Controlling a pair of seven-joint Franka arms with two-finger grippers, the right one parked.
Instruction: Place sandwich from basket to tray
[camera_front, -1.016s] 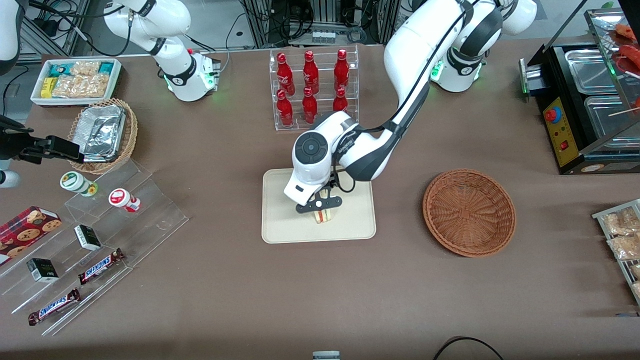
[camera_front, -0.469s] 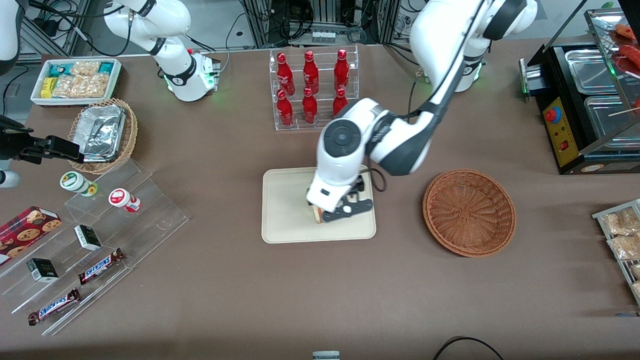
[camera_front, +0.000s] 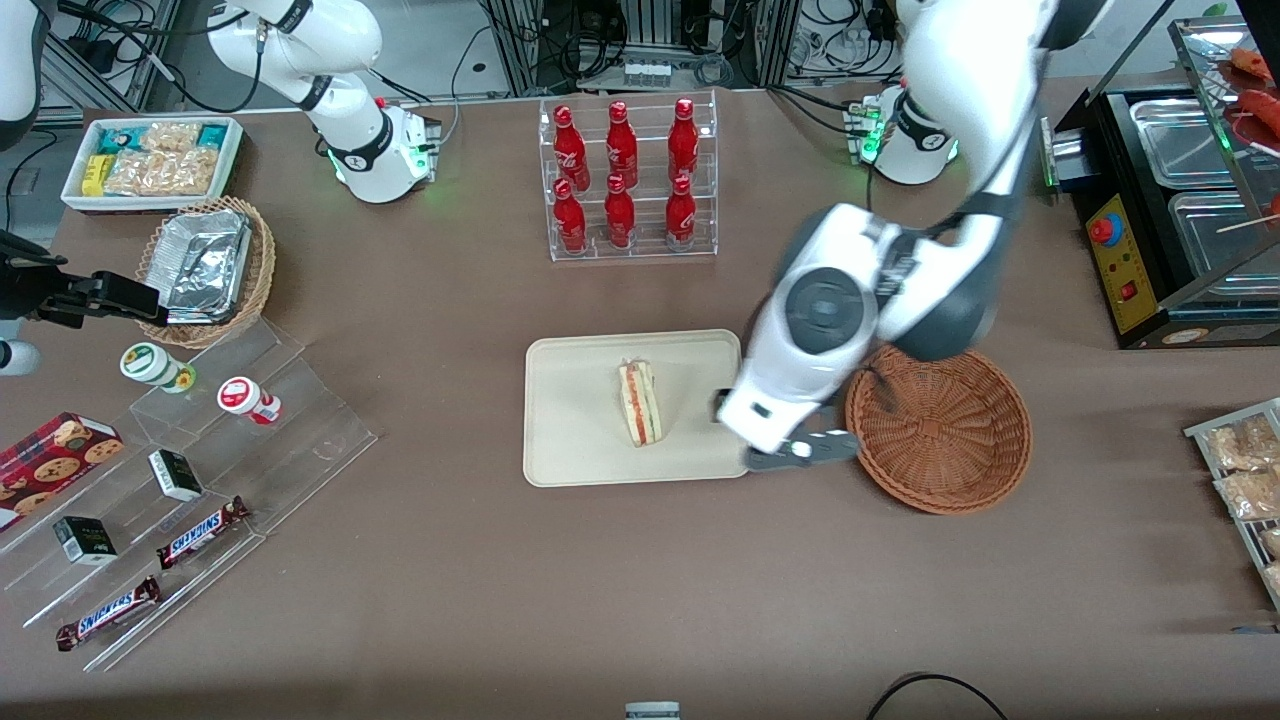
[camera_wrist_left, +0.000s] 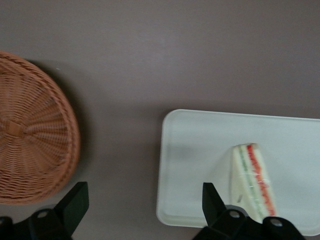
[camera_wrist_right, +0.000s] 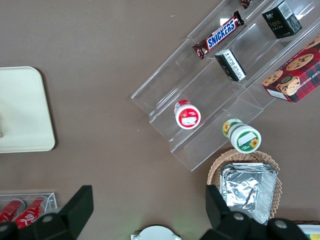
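Note:
The sandwich (camera_front: 638, 402) lies on the cream tray (camera_front: 570, 440), about mid-tray, with its red and green filling edge facing up. Nothing holds it. My left gripper (camera_front: 790, 420) hangs above the bare table between the tray's edge and the reddish-brown basket (camera_front: 938, 425), which is empty. In the left wrist view the gripper (camera_wrist_left: 144, 202) is open with table and a corner of the tray between its fingers. That view also shows the sandwich (camera_wrist_left: 252, 182), the tray (camera_wrist_left: 200, 150) and the basket (camera_wrist_left: 30, 140). One end of the tray (camera_wrist_right: 25, 110) shows in the right wrist view.
A clear rack of red bottles (camera_front: 625, 180) stands farther from the front camera than the tray. Toward the parked arm's end are a clear stepped shelf of snacks (camera_front: 200, 450), a tan basket of foil packs (camera_front: 205, 265) and a white bin (camera_front: 150, 160). A black food warmer (camera_front: 1170, 200) stands at the working arm's end.
The gripper was open above the sandwich on the tray a second ago. It has swung away toward the basket. The sandwich stays on the tray.

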